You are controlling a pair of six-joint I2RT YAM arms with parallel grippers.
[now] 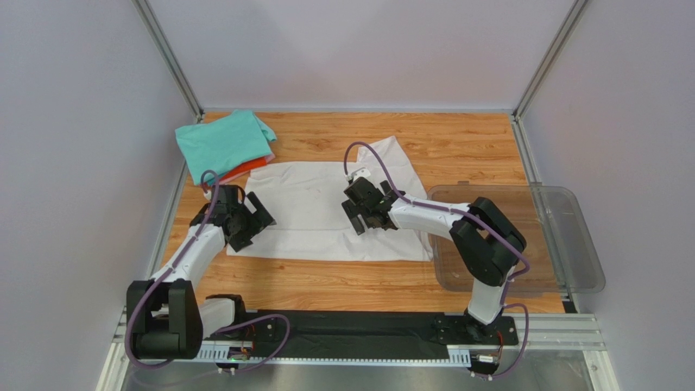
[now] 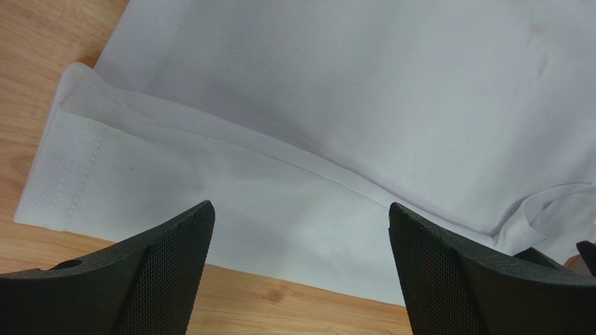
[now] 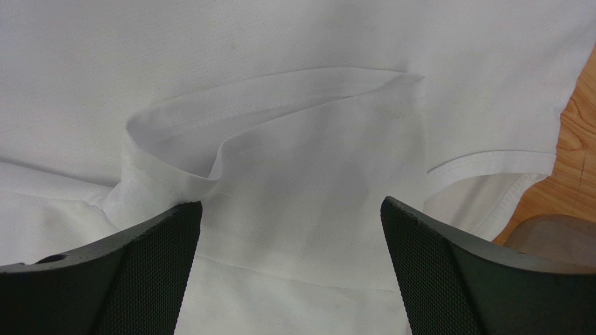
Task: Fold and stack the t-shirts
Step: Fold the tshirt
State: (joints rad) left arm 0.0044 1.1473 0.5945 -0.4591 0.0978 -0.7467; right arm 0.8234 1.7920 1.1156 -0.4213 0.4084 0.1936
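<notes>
In the top view, the white t-shirt (image 1: 314,213) lay flat across the middle of the wooden table (image 1: 469,147). It was partly folded, with one flap reaching toward the upper right of the cloth. Its lower edge ran nearly straight, and its right edge lay just beside the clear plastic bin (image 1: 575,244) at the right; whether they touched could not be told.

The left wrist view showed a stitched hem at the left of the frame and a folded layer whose edge ran diagonally down to the right. The right wrist view showed a hemmed fold raised in a loose ridge at centre left, with smooth cloth around it.

At the upper left of the table, the teal t-shirt (image 1: 224,142) sat on top of an orange-red t-shirt (image 1: 249,169), with a sliver of pink at the stack's right edge. The stack's lower corner lay just beside the white shirt's upper left corner.

The left gripper (image 1: 254,221) hung over the shirt's left edge with its jaws wide apart and nothing between them. The right gripper (image 1: 367,221) hung over the shirt's right half, its jaws equally spread and empty.

Bare wood showed along the top right of the table and in a strip below the shirt's lower edge.
</notes>
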